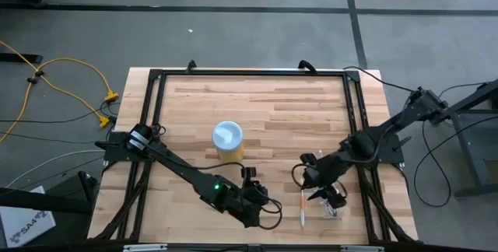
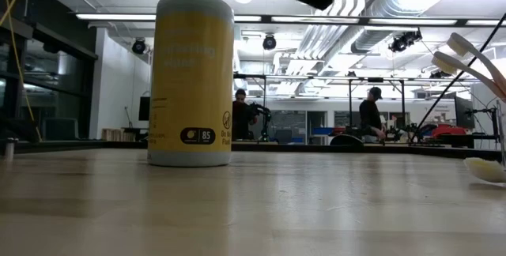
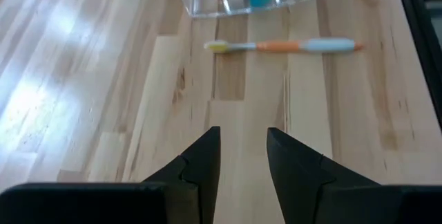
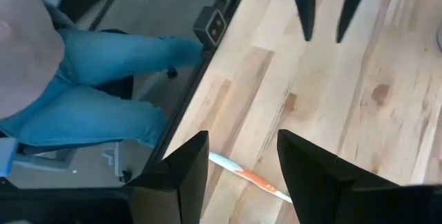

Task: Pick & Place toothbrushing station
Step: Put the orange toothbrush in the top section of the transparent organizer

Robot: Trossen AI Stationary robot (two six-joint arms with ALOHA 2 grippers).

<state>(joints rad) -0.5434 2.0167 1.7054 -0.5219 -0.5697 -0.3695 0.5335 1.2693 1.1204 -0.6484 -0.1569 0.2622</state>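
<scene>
I see grey concrete floor (image 1: 257,26) around the pale wooden butcher-block tabletop (image 1: 288,112); yellow cable (image 1: 66,77) beyond its left edge; bright ceiling strip lights (image 2: 118,16) overhead.

Yellow canister (image 2: 193,78) upright on wooden table (image 1: 296,112), perhaps wipes, two distant people (image 2: 369,114)

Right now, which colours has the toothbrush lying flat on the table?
The toothbrush has an orange and pale blue handle with yellowish bristles; the left wrist view shows it best.

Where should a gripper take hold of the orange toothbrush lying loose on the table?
Probably at the orange middle of the handle of the orange toothbrush, coming straight down with the fingers across its narrow width. It lies flat on the wood, apart from the clear holder, so only its thin sides offer purchase. The left gripper, open and empty, faces it.
</scene>
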